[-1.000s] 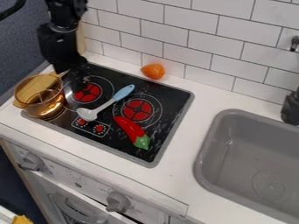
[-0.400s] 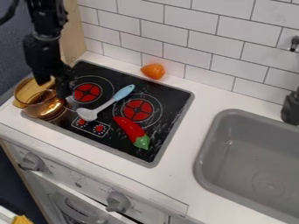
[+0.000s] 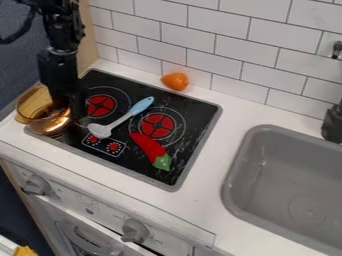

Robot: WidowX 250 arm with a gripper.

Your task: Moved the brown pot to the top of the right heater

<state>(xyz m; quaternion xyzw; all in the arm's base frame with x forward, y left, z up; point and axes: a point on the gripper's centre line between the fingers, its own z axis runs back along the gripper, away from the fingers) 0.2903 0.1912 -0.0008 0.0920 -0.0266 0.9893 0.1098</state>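
Cannot read the faint markings around the 2 knobs [image 3: 37, 185] on the front panel [image 3: 87, 202]; too small and soft. Compared with the frame before, find the gripper [image 3: 63, 112] lower, now down at the right side of the brown pot [image 3: 45, 125], with the arm [image 3: 59, 67] coming in from the upper left. Cannot tell whether spread, pressed together or pinching the pot's wall, with the tip end lost against dark glass and shadow. See no shift in the pot, sitting at the front-left corner of the stove [image 3: 177, 182], over its left edge, well apart from the right heater [image 3: 157, 125]. Find unchanged too the blue-handled spoon [image 3: 119, 121], slanting between the 2 heaters, the red pepper [image 3: 150, 147] toward the stove's front-right corner, and the orange item [image 3: 175, 81] on the bench [image 3: 207, 205], just behind the stove's back edge. Can make out only part of the left heater [image 3: 100, 105], partly covered by the arm. Notice cut off by the view the sink [image 3: 230, 180], the black faucet [image 3: 332, 125] and a yellow thing [image 3: 25, 251] at bottom left.
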